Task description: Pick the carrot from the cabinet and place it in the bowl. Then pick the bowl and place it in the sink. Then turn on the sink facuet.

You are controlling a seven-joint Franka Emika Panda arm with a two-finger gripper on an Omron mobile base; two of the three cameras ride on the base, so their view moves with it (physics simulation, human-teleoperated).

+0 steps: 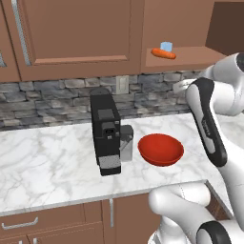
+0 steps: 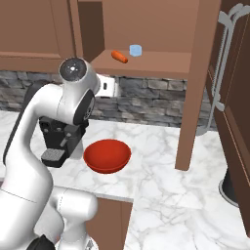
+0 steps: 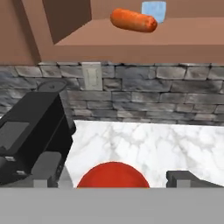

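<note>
The orange carrot lies on the shelf board of the open cabinet, next to a small pale blue cube. Below it, the red bowl sits empty on the marble counter, right of the black coffee machine. In the hand view my gripper hovers over the bowl's near side and looks towards the back wall. It is open, with nothing between its fingertips. The sink and the sink faucet are out of view.
The coffee machine stands close to the bowl's left. A stone backsplash with a wall outlet runs behind the counter. A tall wooden panel comes down to the counter right of the open cabinet.
</note>
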